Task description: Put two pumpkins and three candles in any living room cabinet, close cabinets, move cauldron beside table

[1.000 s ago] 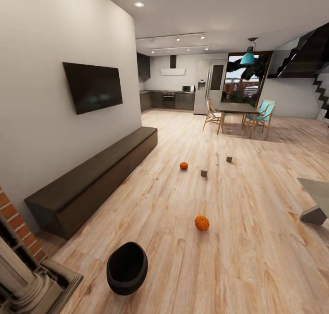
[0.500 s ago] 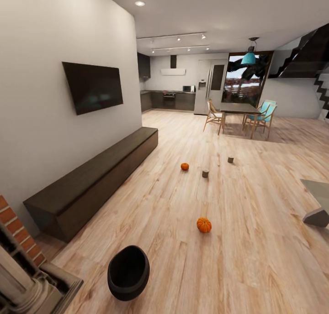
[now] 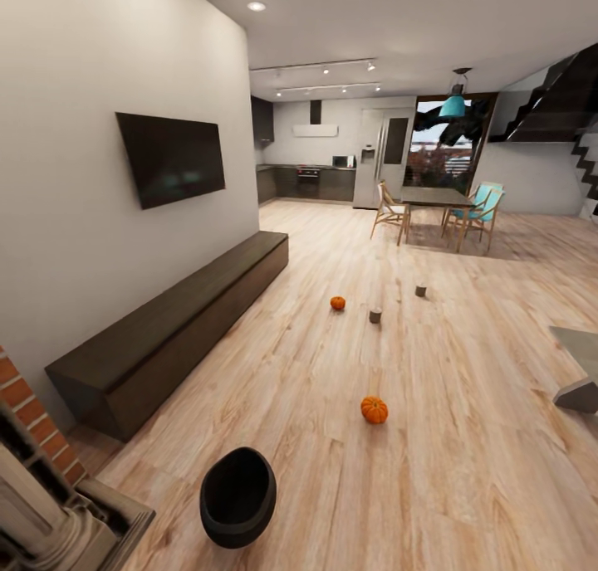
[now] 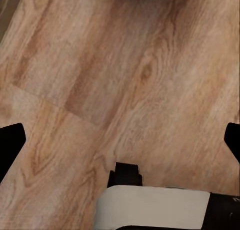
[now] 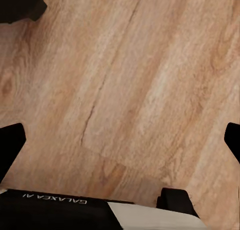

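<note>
In the head view, two orange pumpkins lie on the wood floor, a near pumpkin (image 3: 374, 409) and a far pumpkin (image 3: 337, 303). Two stubby candles stand beyond them, one candle (image 3: 375, 315) beside the far pumpkin and another candle (image 3: 421, 290) further back. The black cauldron (image 3: 237, 496) sits on the floor close in front. Along the white wall at left runs the long dark-brown cabinet (image 3: 174, 318), all fronts shut. My left gripper (image 4: 120, 142) and right gripper (image 5: 120, 142) hang open over bare floor, holding nothing.
A black TV (image 3: 172, 158) hangs above the cabinet. A red-brick fireplace (image 3: 29, 438) fills the near left corner. A grey low table (image 3: 579, 363) juts in at the right edge. A dining table with chairs (image 3: 432, 210) and the kitchen lie far back.
The whole head view has shifted slightly, so the camera has moved a little. The pumpkins, candles and cauldron stay where they were on the floor.
</note>
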Available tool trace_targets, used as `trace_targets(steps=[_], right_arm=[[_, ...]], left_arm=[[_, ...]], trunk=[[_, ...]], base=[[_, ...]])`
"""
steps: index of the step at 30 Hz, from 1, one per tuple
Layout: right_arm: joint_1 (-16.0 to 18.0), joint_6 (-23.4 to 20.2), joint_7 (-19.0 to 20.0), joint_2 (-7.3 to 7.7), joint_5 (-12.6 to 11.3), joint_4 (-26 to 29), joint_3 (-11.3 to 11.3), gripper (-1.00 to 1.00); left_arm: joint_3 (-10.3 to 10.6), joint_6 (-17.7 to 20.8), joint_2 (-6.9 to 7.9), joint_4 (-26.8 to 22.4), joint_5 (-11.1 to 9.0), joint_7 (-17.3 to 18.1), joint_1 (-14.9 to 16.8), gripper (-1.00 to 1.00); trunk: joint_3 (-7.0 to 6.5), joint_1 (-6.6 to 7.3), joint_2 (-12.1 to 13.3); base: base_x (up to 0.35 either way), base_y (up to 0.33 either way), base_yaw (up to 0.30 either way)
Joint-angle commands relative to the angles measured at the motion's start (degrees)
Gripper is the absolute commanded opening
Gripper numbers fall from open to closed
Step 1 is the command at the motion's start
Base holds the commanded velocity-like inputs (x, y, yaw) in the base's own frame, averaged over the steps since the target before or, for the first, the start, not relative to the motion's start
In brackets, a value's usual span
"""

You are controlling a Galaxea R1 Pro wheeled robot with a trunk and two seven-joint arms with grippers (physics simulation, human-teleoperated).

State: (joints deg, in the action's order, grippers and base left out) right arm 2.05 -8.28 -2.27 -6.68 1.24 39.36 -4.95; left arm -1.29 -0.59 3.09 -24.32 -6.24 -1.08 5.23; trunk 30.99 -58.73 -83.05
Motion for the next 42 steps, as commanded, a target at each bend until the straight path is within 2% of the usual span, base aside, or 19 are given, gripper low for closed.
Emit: trace_targets(steps=[1,2,3,6,7,13,31,36,39,41,42], right_arm=[[-0.01,-3.47,-1.01,-0.28,0.24,2.06,-1.13,1.0],[-0.01,-6.21,-1.83,-0.54,0.29,3.73,-2.25,1.0],[-0.02,-10.38,-3.53,-0.88,0.21,6.46,-4.61,1.0],[-0.03,-14.33,-5.8,-1.09,-0.03,9.38,-7.51,1.0],[-0.03,-14.73,-6.1,-1.07,-0.09,9.78,-7.73,1.0],[-0.03,-13.42,-7.31,-0.98,-2.58,11.0,-4.42,1.0],[-0.03,-13.06,-7.49,-1.24,-2.98,10.87,-4.16,1.0],[-0.03,-13.01,-7.5,-1.21,-2.83,10.95,-4.14,1.0],[-0.01,-13.0,-7.49,-1.33,-2.79,11.51,-4.12,1.0],[0.15,-13.34,-7.49,-1.41,-2.77,13.27,-4.11,1.0],[0.47,-13.8,-7.48,-1.44,-2.85,15.35,-4.11,1.0]], left_arm=[[0.11,1.97,0.04,-2.08,-0.82,-0.03,-0.03,1.0],[0.1,3.79,0.09,-3.89,-0.97,0.03,-0.05,1.0],[-0.01,6.99,0.17,-7.1,-1.19,0.12,-0.11,1.0],[-0.2,10.81,0.23,-10.76,-1.43,0.19,-0.13,1.0],[-0.2,11.28,0.21,-11.21,-1.46,0.19,-0.13,1.0],[-0.27,12.73,0.16,-12.69,-1.65,0.22,-0.13,1.0],[-0.13,12.56,0.08,-12.91,-1.49,0.11,-0.05,1.0],[-0.1,13.18,0.07,-13.38,-1.39,0.19,-0.04,1.0],[-0.06,15.53,0.1,-13.59,-1.38,0.25,-0.04,1.0],[-0.09,19.39,0.13,-14.15,-1.39,0.25,0.01,1.0],[-0.1,22.36,0.14,-16.08,-1.39,0.23,0.05,1.0]], trunk=[[0.07,0.0,-0.03],[0.07,0.0,-0.03],[0.07,0.0,-0.03],[0.06,0.0,-0.03],[0.05,0.0,-0.03],[0.02,0.0,-0.03],[0.54,0.0,-0.03],[0.69,0.0,-0.03],[0.73,0.0,-0.03],[0.74,0.0,-0.03],[0.74,0.0,-0.03]], base=[[0.001,0.119,0.0],[0.0,0.096,0.0],[0.0,0.061,0.0],[0.0,0.038,0.0],[0.0,0.02,0.0],[0.0,0.007,0.17],[0.001,0.0,0.268],[0.162,0.038,0.237],[0.131,0.033,0.091],[0.059,0.015,0.041],[0.034,0.009,0.024]])
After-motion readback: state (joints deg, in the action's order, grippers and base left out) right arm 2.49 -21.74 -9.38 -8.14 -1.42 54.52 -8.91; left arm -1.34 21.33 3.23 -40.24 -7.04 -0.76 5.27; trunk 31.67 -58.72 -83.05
